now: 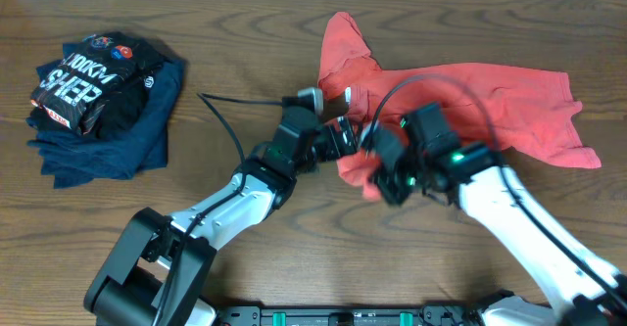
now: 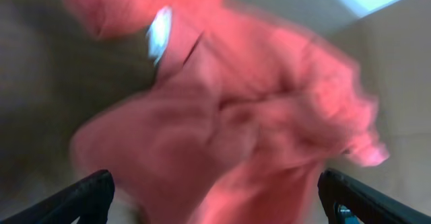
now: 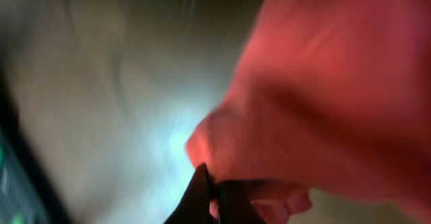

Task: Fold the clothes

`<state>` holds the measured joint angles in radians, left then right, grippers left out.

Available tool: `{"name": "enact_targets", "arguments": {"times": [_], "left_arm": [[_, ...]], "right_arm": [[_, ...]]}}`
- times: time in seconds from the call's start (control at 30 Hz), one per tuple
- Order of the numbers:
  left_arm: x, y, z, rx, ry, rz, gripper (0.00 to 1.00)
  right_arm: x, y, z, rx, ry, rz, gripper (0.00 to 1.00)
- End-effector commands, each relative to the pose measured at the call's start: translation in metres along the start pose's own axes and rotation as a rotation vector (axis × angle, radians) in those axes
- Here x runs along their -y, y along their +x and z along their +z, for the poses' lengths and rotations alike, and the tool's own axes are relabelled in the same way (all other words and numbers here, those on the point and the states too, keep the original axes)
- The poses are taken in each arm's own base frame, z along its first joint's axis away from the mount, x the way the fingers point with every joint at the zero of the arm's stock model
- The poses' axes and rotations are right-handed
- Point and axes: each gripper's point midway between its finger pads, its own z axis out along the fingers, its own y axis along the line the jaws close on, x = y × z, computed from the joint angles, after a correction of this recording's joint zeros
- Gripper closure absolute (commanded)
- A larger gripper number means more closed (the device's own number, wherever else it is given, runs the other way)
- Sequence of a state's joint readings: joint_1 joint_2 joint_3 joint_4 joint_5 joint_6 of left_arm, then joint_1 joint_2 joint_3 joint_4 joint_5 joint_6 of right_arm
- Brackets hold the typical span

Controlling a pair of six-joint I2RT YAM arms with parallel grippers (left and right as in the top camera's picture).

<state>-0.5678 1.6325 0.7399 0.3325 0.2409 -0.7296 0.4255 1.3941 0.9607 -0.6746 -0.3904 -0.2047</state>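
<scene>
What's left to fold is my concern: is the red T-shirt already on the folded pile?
No, the red T-shirt lies crumpled, well apart from the folded pile.

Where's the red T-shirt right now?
Overhead view: the coral-red T-shirt lies crumpled right of centre on the table, its near-left edge pinched in the right tool, beside the left tool.

A dark wooden table (image 1: 245, 32) is seen, its grain running left to right. A crumpled red T-shirt (image 1: 470, 96) is spread over its far right part, and a pile of folded navy garments (image 1: 108, 150) is set at the far left, well apart.
</scene>
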Motion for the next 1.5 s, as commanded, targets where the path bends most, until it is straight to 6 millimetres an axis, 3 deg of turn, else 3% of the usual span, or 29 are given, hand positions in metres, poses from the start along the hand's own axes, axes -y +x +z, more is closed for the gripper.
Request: {"name": "enact_targets", "arguments": {"times": [0.0, 0.13, 0.3, 0.5, 0.63, 0.73, 0.83, 0.9, 1.03, 1.27, 1.43, 1.47], "left_arm": [[-0.012, 0.023, 0.0, -0.085, -0.046, 0.033, 0.02], [-0.022, 0.036, -0.002, -0.142, -0.081, 0.02, 0.02], [-0.019, 0.042, -0.003, -0.172, -0.063, 0.014, 0.02], [-0.024, 0.048, -0.006, -0.203, -0.077, -0.005, 0.02], [-0.032, 0.016, -0.019, -0.122, -0.087, -0.017, 0.02], [-0.033, -0.016, -0.038, -0.031, -0.082, 0.008, 0.02], [-0.03, -0.028, -0.05, 0.0, -0.072, -0.001, 0.02], [-0.028, -0.022, -0.054, -0.017, -0.075, -0.004, 0.02], [-0.02, 0.001, -0.049, -0.081, -0.076, -0.022, 0.02], [0.016, 0.042, -0.043, -0.169, -0.016, 0.037, 0.02], [0.026, 0.055, -0.042, -0.187, -0.012, 0.025, 0.0], [0.025, 0.054, -0.042, -0.179, -0.02, 0.02, 0.09]], "right_arm": [[0.047, -0.03, -0.043, 0.13, 0.221, 0.167, 0.99], [0.078, -0.009, -0.051, 0.083, 0.31, 0.27, 0.99], [0.094, 0.013, -0.046, 0.0, 0.349, 0.329, 0.99], [0.061, -0.01, -0.038, 0.081, 0.128, 0.306, 0.99], [0.045, -0.023, -0.038, 0.126, 0.024, 0.284, 0.99], [0.018, -0.042, -0.043, 0.203, -0.146, 0.195, 0.99], [0.011, -0.066, -0.051, 0.297, -0.215, 0.204, 0.99], [0.014, -0.08, -0.056, 0.348, -0.221, 0.252, 0.99], [0.003, -0.101, -0.068, 0.421, -0.32, 0.284, 0.99], [0.01, -0.119, -0.077, 0.484, -0.327, 0.39, 0.99], [0.012, -0.123, -0.079, 0.502, -0.321, 0.394, 0.99], [0.014, -0.123, -0.079, 0.5, -0.314, 0.405, 0.99]]}}
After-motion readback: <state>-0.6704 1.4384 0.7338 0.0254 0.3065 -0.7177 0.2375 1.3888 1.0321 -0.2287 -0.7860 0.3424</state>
